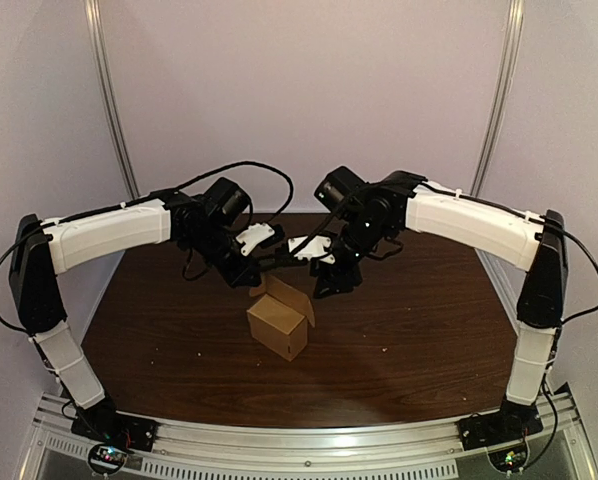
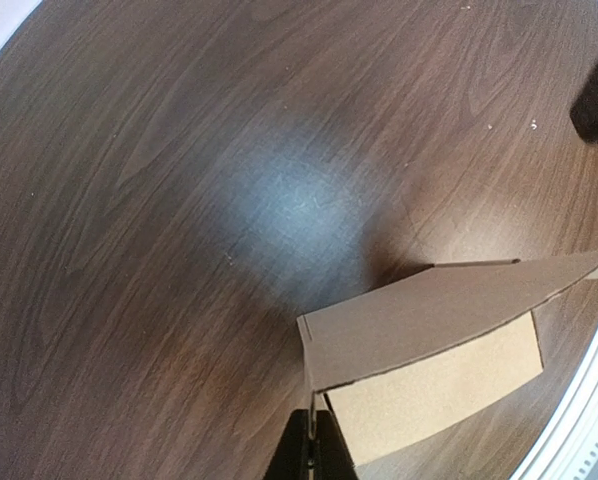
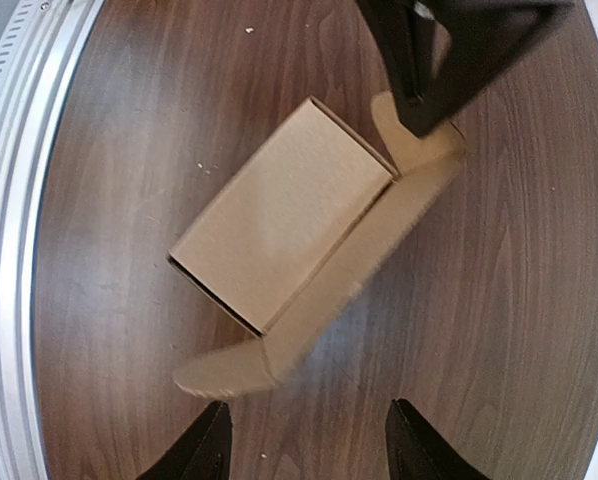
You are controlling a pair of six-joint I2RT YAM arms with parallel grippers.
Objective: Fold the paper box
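The left gripper [image 2: 310, 447], largely cut off at the frame's bottom edge, is seen pinched shut on a flap [image 2: 429, 315] of the paper box [image 1: 279, 322]. The box is set mid-way across the table [image 1: 419, 340], bare wood all round. The right gripper [image 3: 309, 410] is held above it, fingers spread wide, both arms bent inward.

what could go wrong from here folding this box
The left fingers seem to pinch just a thin flap edge of the paper box; pulling may tear it or drag the unheld box. The right fingers hang open over the loose long flap; coming down could crush it instead of folding it.
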